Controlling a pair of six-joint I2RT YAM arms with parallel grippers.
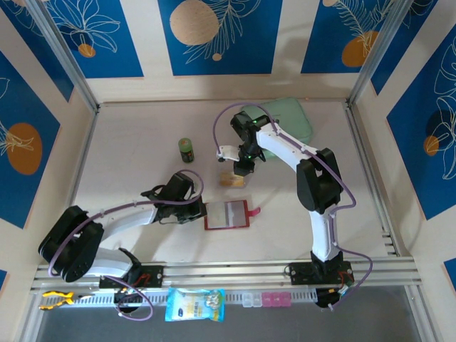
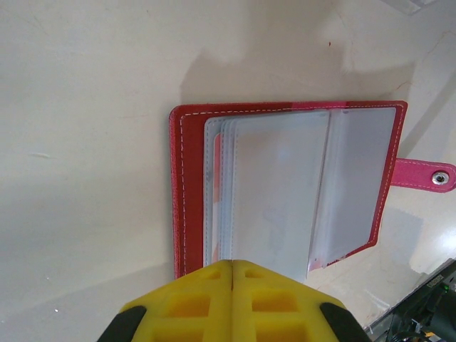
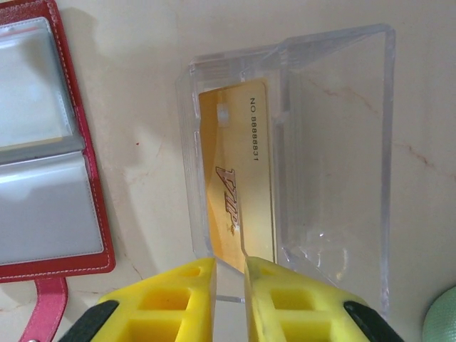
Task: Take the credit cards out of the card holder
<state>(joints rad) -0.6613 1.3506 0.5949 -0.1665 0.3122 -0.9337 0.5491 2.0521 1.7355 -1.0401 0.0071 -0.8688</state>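
The red card holder (image 1: 226, 214) lies open on the table, its clear sleeves (image 2: 285, 192) up and its pink snap tab (image 2: 427, 174) out to the side. My left gripper (image 2: 233, 265) is shut, with its tips resting at the holder's near edge and nothing between them. A gold credit card (image 3: 239, 178) leans inside a clear plastic box (image 3: 335, 142) beside the card holder (image 3: 85, 214). My right gripper (image 3: 229, 267) hangs just over the card's near end, jaws parted a little and off the card. In the top view the right gripper (image 1: 242, 169) is over the box (image 1: 234, 178).
A mint-green pouch (image 1: 281, 117) lies at the back right. A small green can (image 1: 187, 149) stands left of the box. On the front rail lie a blue snack packet (image 1: 194, 304) and small pink boxes (image 1: 271, 299).
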